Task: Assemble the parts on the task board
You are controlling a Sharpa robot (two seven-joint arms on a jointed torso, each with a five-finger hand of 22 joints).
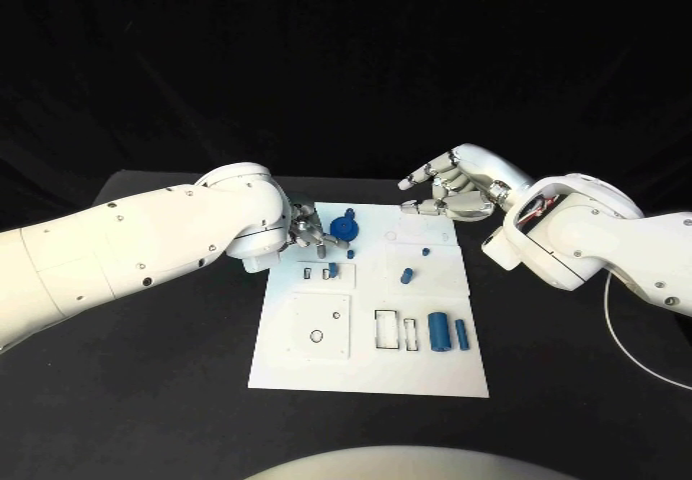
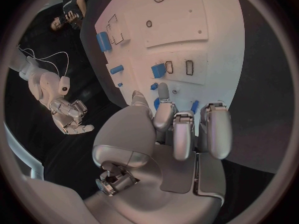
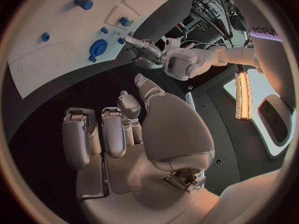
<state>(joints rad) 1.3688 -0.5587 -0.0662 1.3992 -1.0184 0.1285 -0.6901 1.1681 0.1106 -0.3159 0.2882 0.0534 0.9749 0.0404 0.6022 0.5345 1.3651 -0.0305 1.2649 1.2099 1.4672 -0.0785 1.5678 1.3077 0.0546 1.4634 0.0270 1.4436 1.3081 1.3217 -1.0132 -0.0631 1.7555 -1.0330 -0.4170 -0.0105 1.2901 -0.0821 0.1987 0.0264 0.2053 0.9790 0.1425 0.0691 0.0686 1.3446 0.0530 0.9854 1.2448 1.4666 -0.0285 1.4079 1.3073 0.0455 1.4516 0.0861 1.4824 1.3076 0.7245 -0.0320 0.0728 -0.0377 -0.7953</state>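
The white task board [image 1: 368, 375] lies in the middle of the black table. A round blue part [image 1: 343, 228] stands near its far edge. My left hand [image 1: 304, 233] hovers just beside that part, fingers stretched out and apart, holding nothing. In the left wrist view the left hand's fingers [image 2: 182, 129] reach over the board and cover most of the round part. My right hand [image 1: 459, 190] hangs above the board's far right corner, fingers loosely bent and empty. The right wrist view shows the right hand [image 3: 124, 134], the round part [image 3: 97, 48] and the left hand [image 3: 147, 52].
Other blue parts lie on the board: a slanted peg [image 1: 408, 274], a small block beside a slot [image 1: 330, 272], a thick cylinder [image 1: 438, 332] and a thin pin [image 1: 462, 334]. A square plate with holes [image 1: 320, 325] sits at the near left. A white cable [image 1: 635, 350] trails at the right.
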